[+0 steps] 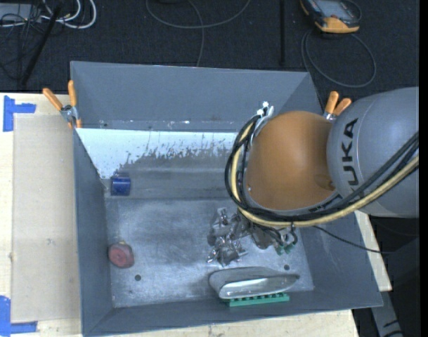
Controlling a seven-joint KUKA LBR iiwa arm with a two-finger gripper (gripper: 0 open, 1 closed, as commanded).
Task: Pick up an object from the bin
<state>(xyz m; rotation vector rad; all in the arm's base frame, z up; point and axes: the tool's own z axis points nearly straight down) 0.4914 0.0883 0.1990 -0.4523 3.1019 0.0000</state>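
The pincer (225,243) hangs low in the bin (164,111), just beside a grey brush (253,284) with green bristles; whether it is apart or together I cannot tell.

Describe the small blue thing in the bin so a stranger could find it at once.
In the grey metal bin, look to the floor's far-left corner, below the scratched back wall. A small blue block lies there. Its nearest neighbour is a dull-red round disc nearer the front; this one is boxy and blue.
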